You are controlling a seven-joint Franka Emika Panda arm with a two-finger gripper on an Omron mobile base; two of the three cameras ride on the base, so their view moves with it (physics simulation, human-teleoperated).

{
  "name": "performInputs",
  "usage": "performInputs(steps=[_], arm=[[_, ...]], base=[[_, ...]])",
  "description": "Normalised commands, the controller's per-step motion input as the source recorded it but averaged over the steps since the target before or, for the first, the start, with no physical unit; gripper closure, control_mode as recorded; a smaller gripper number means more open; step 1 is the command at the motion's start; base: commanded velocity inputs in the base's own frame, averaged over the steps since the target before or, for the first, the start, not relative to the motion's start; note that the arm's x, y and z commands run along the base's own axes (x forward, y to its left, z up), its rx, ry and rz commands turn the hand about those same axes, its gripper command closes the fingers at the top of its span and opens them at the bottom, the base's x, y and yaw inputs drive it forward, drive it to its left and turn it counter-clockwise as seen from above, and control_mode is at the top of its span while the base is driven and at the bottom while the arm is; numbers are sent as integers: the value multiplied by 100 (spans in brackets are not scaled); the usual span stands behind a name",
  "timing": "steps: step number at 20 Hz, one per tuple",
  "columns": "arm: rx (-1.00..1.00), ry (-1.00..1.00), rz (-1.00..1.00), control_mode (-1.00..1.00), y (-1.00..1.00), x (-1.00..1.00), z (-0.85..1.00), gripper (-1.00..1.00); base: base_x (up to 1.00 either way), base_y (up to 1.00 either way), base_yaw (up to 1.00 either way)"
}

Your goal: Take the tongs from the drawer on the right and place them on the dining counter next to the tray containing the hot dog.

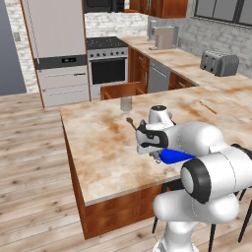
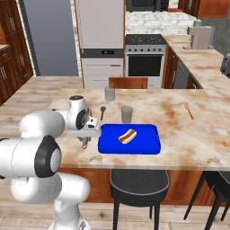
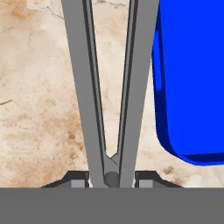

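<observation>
My gripper [image 3: 112,179] is shut on the tongs [image 3: 81,87], whose two grey arms spread away from it in a narrow V just above the dining counter [image 3: 35,109]. The blue tray [image 3: 192,78] lies right beside the tongs, a small gap apart. From the right base view, the gripper [image 2: 84,143] points down at the counter [image 2: 179,134] by the tray's [image 2: 108,148] left end, and the hot dog [image 2: 127,135] lies in the tray. The drawer [image 1: 120,91] stands open behind the counter. In the left base view the gripper [image 1: 155,155] hangs by the tray [image 1: 174,157].
Two grey cups [image 2: 127,114] [image 2: 109,93] and a brown-handled spoon [image 2: 102,111] stand behind the tray. An orange stick [image 2: 189,111] lies at the right. A dark stool [image 2: 139,184] stands under the counter's front edge. A toaster [image 1: 219,62] sits on the far counter.
</observation>
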Motion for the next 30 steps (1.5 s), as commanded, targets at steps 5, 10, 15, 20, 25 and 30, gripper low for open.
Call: performInputs(steps=[5, 10, 15, 20, 25, 30], arm=[[-3, 0, 0, -100, 0, 15, -26, 100], [0, 0, 0, -100, 0, 13, -20, 100], [0, 0, 0, -100, 0, 12, -20, 100], [0, 0, 0, -100, 0, 12, -24, 100], [0, 0, 0, -100, 0, 13, -22, 100], [0, 0, 0, -100, 0, 13, -22, 100]], base=[[0, 0, 0], [0, 0, 0], [0, 0, 0], [0, 0, 0], [0, 0, 0], [0, 0, 0]])
